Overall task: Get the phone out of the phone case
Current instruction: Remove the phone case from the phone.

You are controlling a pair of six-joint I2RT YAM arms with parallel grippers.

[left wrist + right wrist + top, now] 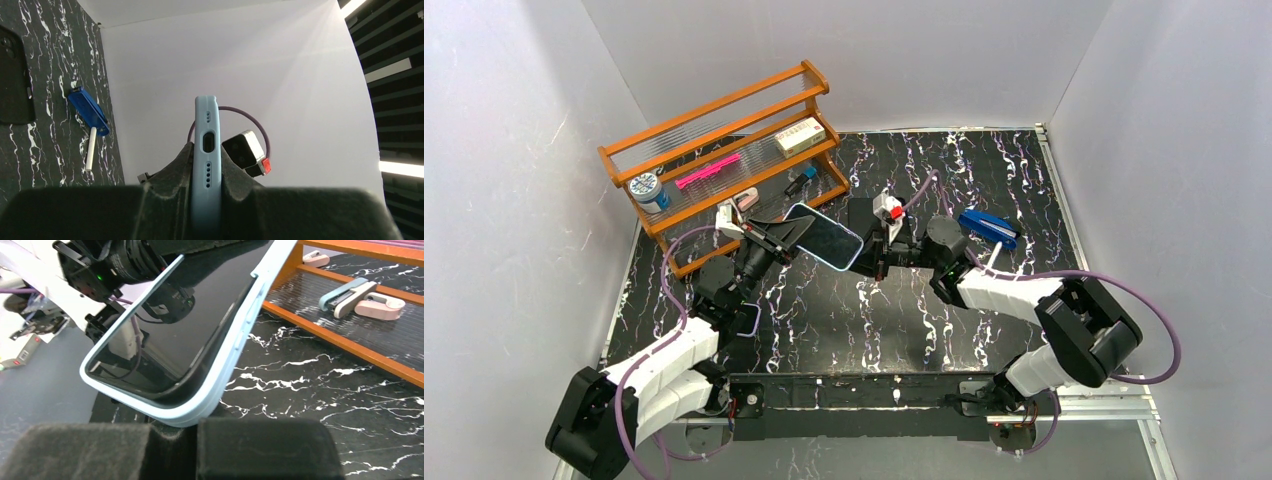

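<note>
Two tools | left tool (206,162) pinches phone case (824,237), 9 o'clock | right tool (195,429) pressed together, 3 o'clock corner: peel lip off phone (200,315).

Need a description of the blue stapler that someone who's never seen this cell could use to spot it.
Find the orange rack at the back left of the black marbled table, then scan right past the raised phone. The stapler lies flat on the tabletop toward the back right. It is the only dark blue item there, with a thin white stick beside it.
</note>
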